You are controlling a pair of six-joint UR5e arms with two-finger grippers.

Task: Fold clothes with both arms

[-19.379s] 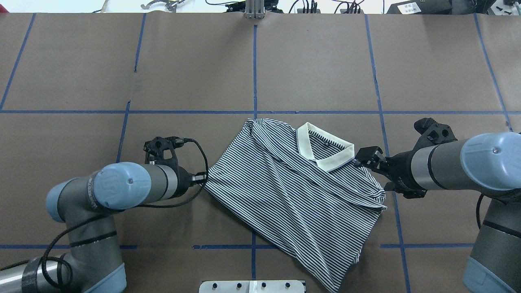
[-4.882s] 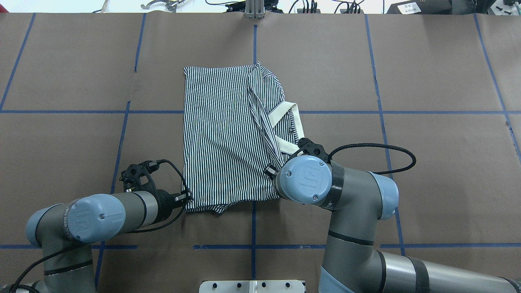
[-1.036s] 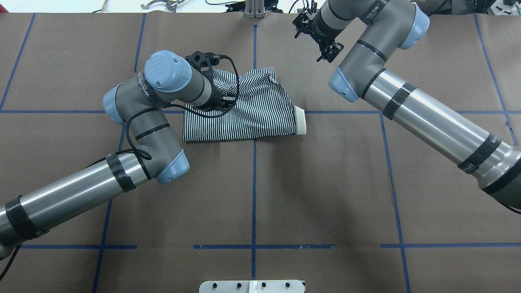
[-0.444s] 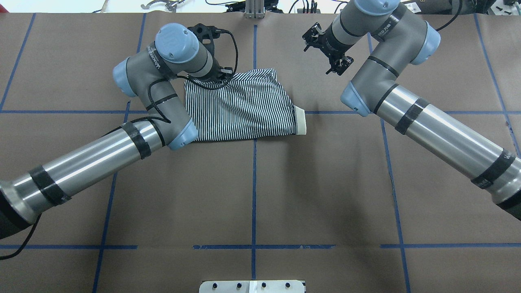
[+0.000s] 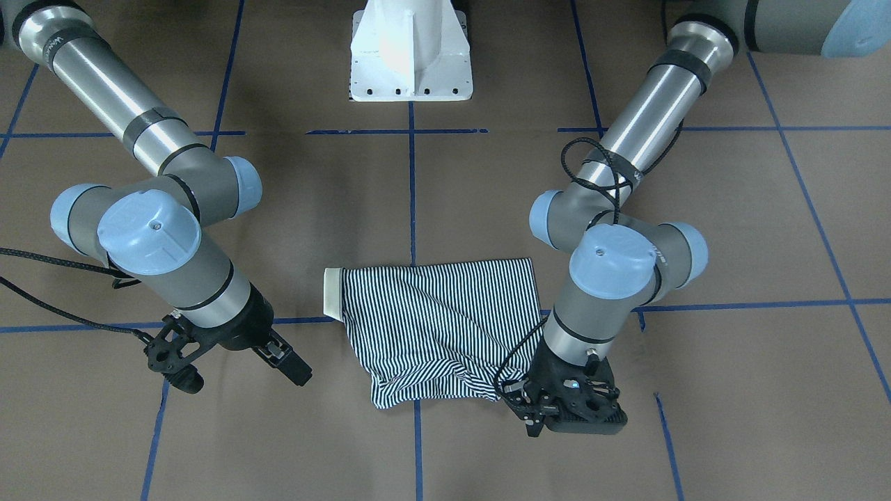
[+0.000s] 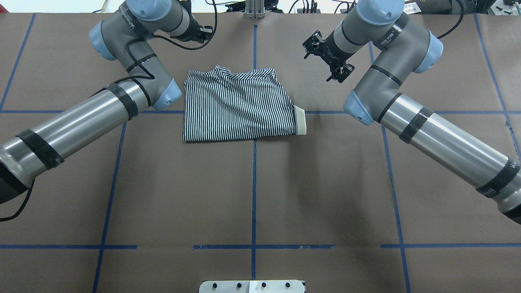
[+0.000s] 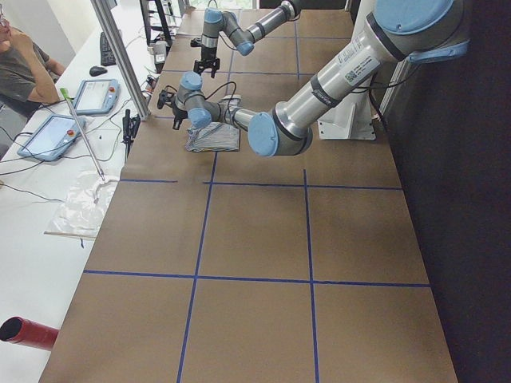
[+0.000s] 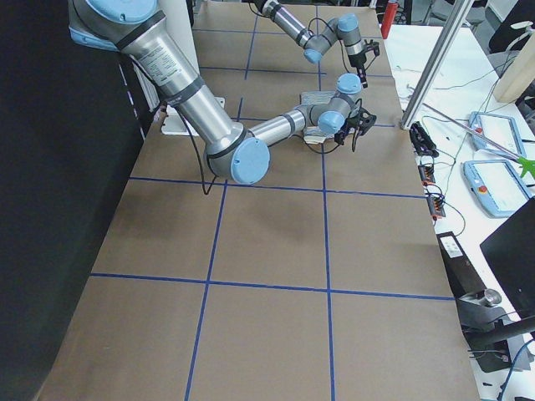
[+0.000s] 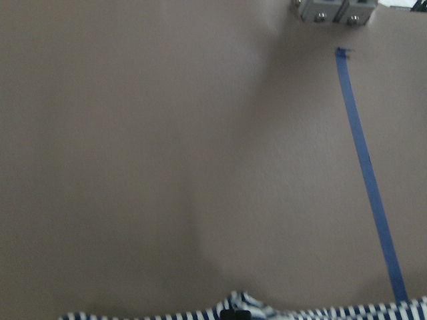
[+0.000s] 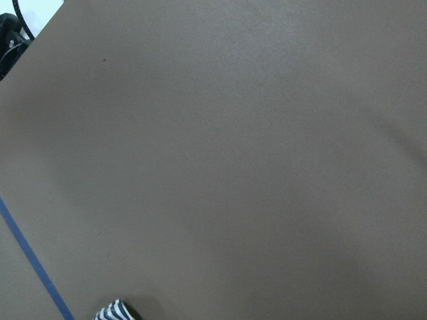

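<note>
Right end effector [image 6: 340, 74] hangs over brown, blue-taped table [image 6: 325, 183].

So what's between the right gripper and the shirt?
Nothing. In the overhead view, only bare brown table separates the right gripper from the folded striped shirt.

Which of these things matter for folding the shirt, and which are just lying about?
For the job: striped polo shirt, left gripper, right gripper.
Just about: white pedestal base, blue tape lines, tablets on the side bench, red cylinder.
</note>
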